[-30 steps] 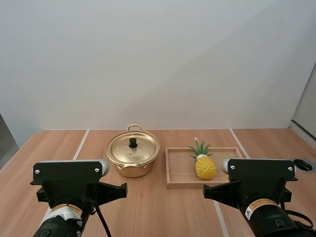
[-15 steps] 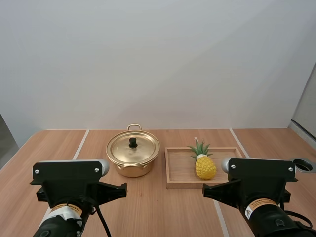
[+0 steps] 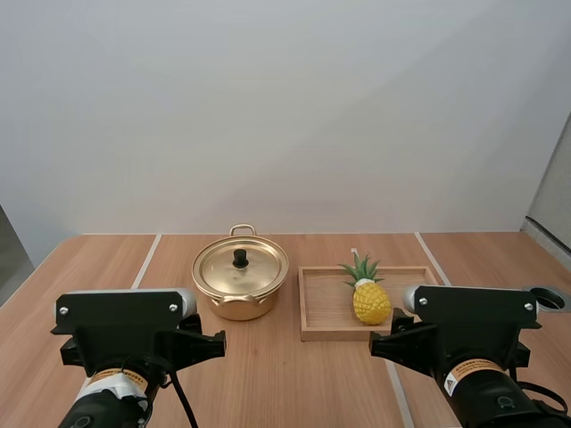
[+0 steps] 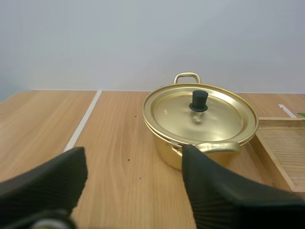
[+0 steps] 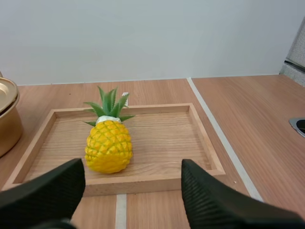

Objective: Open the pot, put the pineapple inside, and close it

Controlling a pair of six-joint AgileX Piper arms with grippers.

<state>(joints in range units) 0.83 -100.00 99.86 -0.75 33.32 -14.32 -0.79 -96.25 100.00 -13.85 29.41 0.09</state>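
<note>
Wood is under everything here. The big brown wooden table (image 3: 285,374) fills the bottom half of the high view. Right of the middle lies the flat wooden tray with a low rim (image 3: 357,334). I think the rim keeps the fruit from rolling off.

Just beside the tray, left of the middle, stands the round shiny gold metal pot (image 3: 239,308). Its flat gold lid (image 3: 259,272) is on, so the pot is shut and nothing can go in yet. The yellow pineapple with green leaves (image 3: 371,301) rests near the middle of the tray, not in the pot.

My left gripper (image 4: 133,152) faces the pot with its fingers wide apart, and it holds nothing. I think it sits there because the lid has to come off first. My right gripper (image 5: 132,164) faces the pineapple, also wide apart and empty, likely so it can pick the fruit up after that.

Smallest is the little black knob (image 3: 240,259) in the middle of the lid. That is the part to pinch.
</note>
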